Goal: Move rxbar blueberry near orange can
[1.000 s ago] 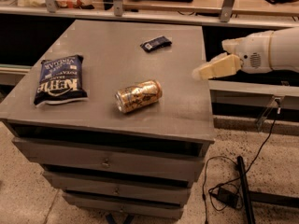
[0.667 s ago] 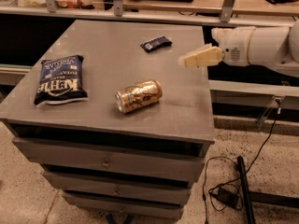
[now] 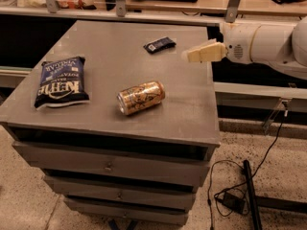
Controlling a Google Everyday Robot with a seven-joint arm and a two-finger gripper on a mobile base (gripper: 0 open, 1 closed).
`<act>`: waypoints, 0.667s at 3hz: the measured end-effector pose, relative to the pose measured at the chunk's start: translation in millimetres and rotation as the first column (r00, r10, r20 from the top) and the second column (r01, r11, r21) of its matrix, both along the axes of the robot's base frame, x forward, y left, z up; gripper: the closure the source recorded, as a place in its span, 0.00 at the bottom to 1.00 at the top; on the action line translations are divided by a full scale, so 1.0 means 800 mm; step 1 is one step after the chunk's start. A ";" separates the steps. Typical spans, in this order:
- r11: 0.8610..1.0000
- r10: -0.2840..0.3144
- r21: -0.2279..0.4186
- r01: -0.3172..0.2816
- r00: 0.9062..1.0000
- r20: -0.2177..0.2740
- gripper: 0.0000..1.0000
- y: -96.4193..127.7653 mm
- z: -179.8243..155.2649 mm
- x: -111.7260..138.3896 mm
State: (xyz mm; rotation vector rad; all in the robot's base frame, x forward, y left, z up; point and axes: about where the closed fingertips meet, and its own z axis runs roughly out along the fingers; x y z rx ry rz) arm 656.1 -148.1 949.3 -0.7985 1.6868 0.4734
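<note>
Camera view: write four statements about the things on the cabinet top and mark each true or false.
1. The orange can lies on its side. True.
2. The rxbar blueberry touches the orange can. False: it lies apart, farther back on the cabinet top.
3. The gripper holds the rxbar blueberry. False: it hovers at the picture's right of the bar, apart from it.
4. The chip bag lies at the picture's left of the can. True.

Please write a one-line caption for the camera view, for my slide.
Claw hovers beside the rxbar blueberry; orange can lies on its side nearer the table's front.
</note>
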 end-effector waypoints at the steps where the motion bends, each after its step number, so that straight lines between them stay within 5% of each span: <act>1: 0.998 -0.015 0.061 0.014 1.000 0.023 0.00 0.013 -0.004 0.015; 2: 0.993 -0.035 0.119 0.028 0.998 0.058 0.00 0.033 -0.011 0.057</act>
